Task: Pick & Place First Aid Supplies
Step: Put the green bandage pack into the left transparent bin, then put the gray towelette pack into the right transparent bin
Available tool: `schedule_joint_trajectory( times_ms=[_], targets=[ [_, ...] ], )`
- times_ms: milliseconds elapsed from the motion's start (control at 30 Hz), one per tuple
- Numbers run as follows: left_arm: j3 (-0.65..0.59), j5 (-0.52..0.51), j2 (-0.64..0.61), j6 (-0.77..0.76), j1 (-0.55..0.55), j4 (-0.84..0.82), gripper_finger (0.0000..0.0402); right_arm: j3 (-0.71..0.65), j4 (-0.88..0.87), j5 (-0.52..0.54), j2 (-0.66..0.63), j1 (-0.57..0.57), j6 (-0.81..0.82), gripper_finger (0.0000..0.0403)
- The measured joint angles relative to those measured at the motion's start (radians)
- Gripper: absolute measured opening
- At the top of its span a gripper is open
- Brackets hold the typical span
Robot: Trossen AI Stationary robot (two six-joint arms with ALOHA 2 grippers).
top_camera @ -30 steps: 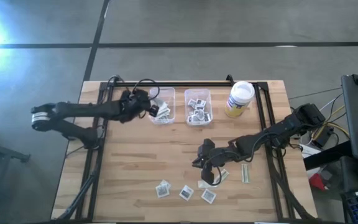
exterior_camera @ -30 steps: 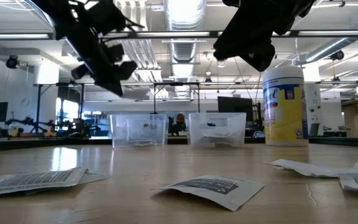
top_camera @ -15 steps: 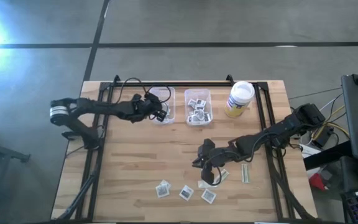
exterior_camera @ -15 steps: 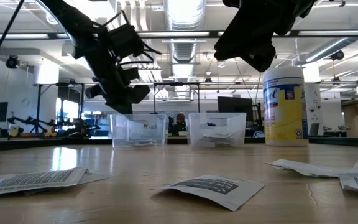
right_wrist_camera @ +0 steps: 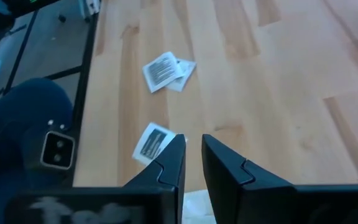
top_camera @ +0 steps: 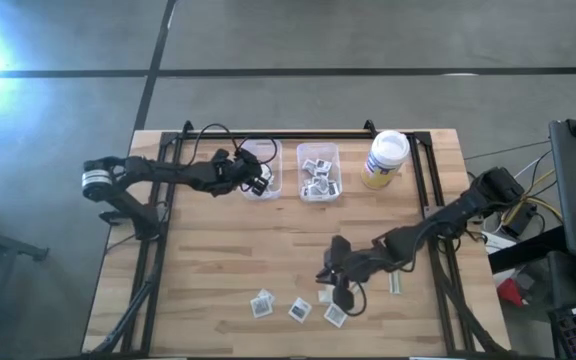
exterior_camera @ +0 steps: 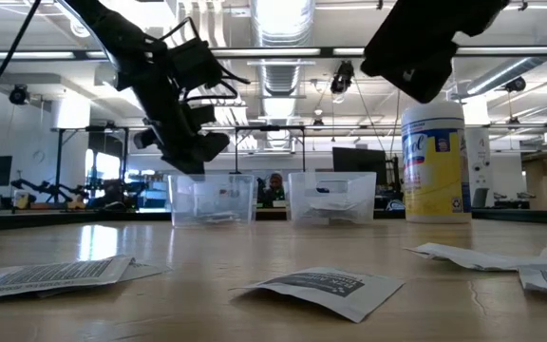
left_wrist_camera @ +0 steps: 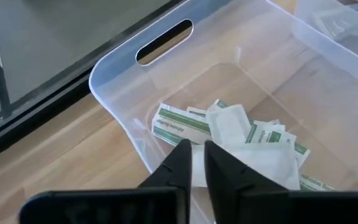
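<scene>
Several square white packets with dark print lie flat on the wood near the table's near edge [top_camera: 299, 309], with a pale strip [top_camera: 395, 282] to their right. My right gripper [top_camera: 340, 293] hovers above them, open by a narrow gap [right_wrist_camera: 193, 146]; one packet [right_wrist_camera: 153, 142] lies just beside a fingertip. My left gripper [top_camera: 259, 181] hangs over the left clear bin [top_camera: 268, 150], also open by a narrow gap [left_wrist_camera: 196, 149]. Green-printed packets and a white one [left_wrist_camera: 253, 163] lie on that bin's floor below it. In the low view the left gripper [exterior_camera: 193, 152] sits just above the bin's rim.
A second clear bin [top_camera: 318, 170] with packets stands to the right of the first, and a white-lidded yellowish jar [top_camera: 385, 158] stands beyond it at the far right. Dark rails run along the table's left, right and far edges. Bare wood lies mid-table [top_camera: 238, 250].
My left gripper has moved toward the table's right and down, from beside the left bin to over it, then has held still. My right gripper has moved toward the near edge, to above the packets lying there.
</scene>
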Motion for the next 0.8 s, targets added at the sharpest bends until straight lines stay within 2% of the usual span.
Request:
schedule_joint_trajectory(
  times_ms=[233, 400, 600, 800],
  targets=[
    [0.000, 0.000, -0.013, 0.002, 0.000, -0.008, 0.0090, 0.000, 0.003, 0.010, 0.000, 0.063, 0.025, 0.0047],
    [0.027, 0.008, -0.075, 0.046, 0.000, -0.056, 0.0118, 0.000, 0.003, 0.054, 0.000, 0.115, 0.089, 0.0047],
    [0.089, 0.164, -0.177, 0.084, -0.019, -0.186, 0.0123, 0.005, -0.006, 0.056, 0.000, 0.167, 0.218, 0.0047],
    [0.078, 0.277, -0.276, 0.083, -0.119, -0.234, 0.0120, 0.007, -0.131, 0.056, 0.000, 0.178, 0.378, 0.0047]
  ],
)
